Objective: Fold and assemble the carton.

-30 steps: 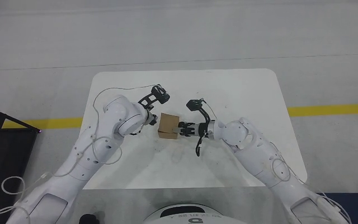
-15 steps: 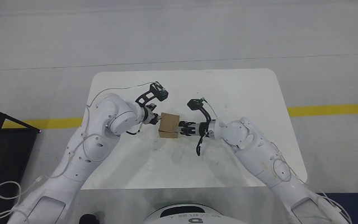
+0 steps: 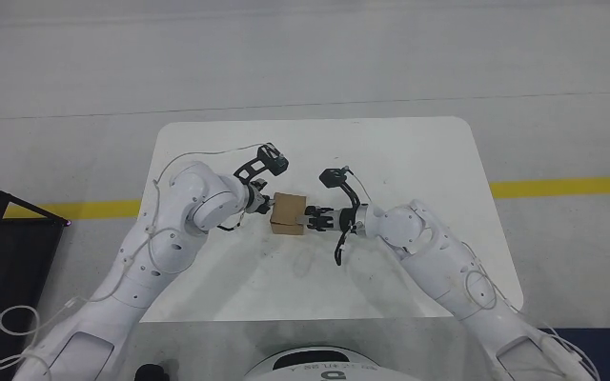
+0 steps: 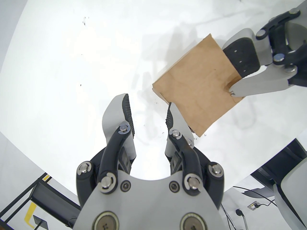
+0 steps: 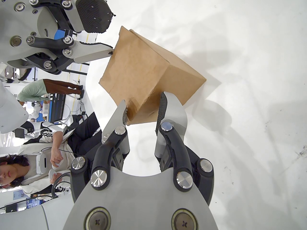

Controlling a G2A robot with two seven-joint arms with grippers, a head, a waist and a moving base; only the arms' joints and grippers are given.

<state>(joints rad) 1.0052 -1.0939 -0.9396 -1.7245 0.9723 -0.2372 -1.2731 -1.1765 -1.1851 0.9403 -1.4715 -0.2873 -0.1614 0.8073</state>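
Observation:
A brown cardboard carton (image 3: 288,211), folded into a box shape, sits tilted near the middle of the white table (image 3: 400,162). My right gripper (image 3: 308,222) is shut on the carton's (image 5: 144,72) right-hand corner, one finger on each side of the cardboard (image 5: 142,111). My left gripper (image 3: 258,201) is at the carton's opposite side. It stands open (image 4: 147,116) with nothing between its fingers, and one fingertip (image 4: 169,111) touches the carton's (image 4: 199,84) edge. In the right wrist view the left gripper (image 5: 99,35) shows beyond the carton with that tip against the edge.
The table has bare room on all sides of the carton, with its right edge (image 3: 496,210) and front edge (image 3: 334,319) well away. A black frame (image 3: 19,214) stands on the floor left of the table.
The left arm's elbow swung outward and then came partly back, while its gripper stayed at the carton's left side. The carton and the right arm have not moved.

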